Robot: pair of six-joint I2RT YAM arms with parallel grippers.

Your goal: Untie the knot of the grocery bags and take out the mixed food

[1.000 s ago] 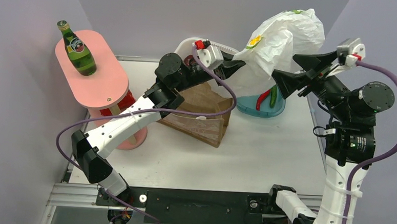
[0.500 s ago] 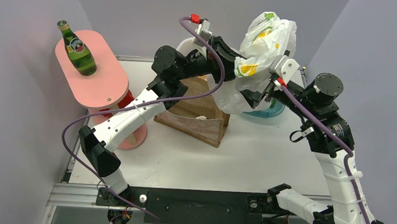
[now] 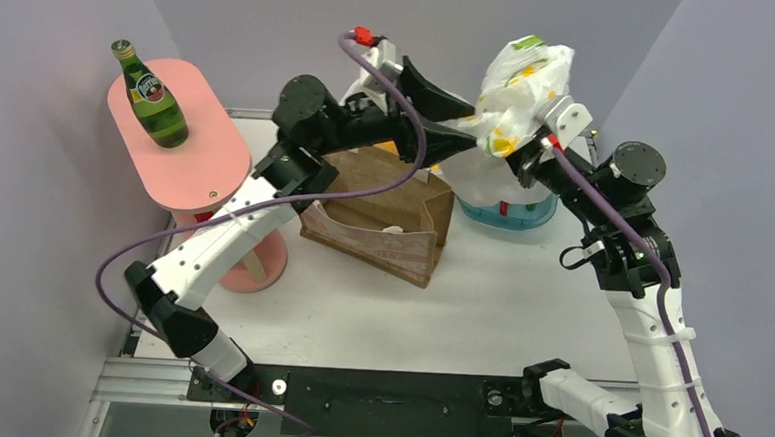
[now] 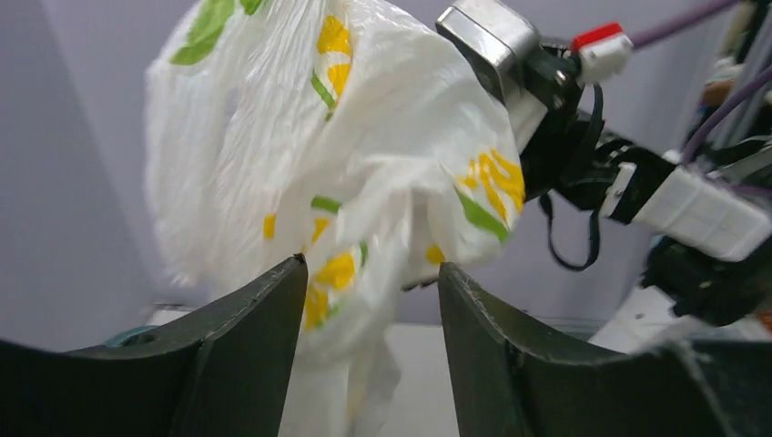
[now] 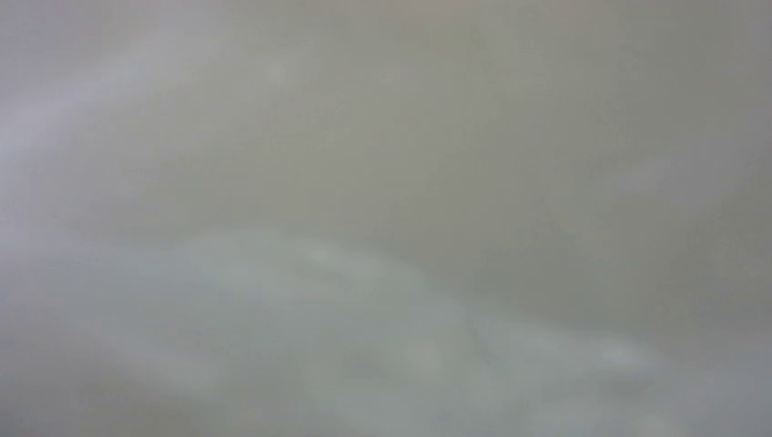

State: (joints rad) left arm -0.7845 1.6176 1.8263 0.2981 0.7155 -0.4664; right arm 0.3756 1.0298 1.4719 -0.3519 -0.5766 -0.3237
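Grocery bag point(image 3: 518, 95), white crinkly film with yellow and green print: one, lifted clear of the bench point(image 3: 499, 304) at 1 o'clock in the overhead view, bunched and hanging above a teal bowl point(image 3: 524, 218); its knot cannot be made out among the folds.

Right gripper point(image 3: 515, 157): one, jaws closed and buried in the film at the bag's 5 o'clock side, judged the only grip bearing it. Its wrist view is blank grey-white, plastic against the lens.

Left gripper point(image 3: 473, 125): one, jaws apart at the bag's 9 o'clock, a tail of film hanging just beyond them, nothing clamped.

Risks: thin film slipping or tearing out of the single grip, dropping the bag onto the bowl; left jaws pinching loose film instead of the knot and tightening it; right side working blind.

Other stock: green bottle point(image 3: 152, 96), one, upright on pink stand point(image 3: 181, 158), one, at 10 o'clock; brown paper bag point(image 3: 383, 223), one, mid-bench toward 12 o'clock, near the bowl. Bowl contents partly hidden, red and green peppers seen; an orange piece of food seen behind the left gripper.
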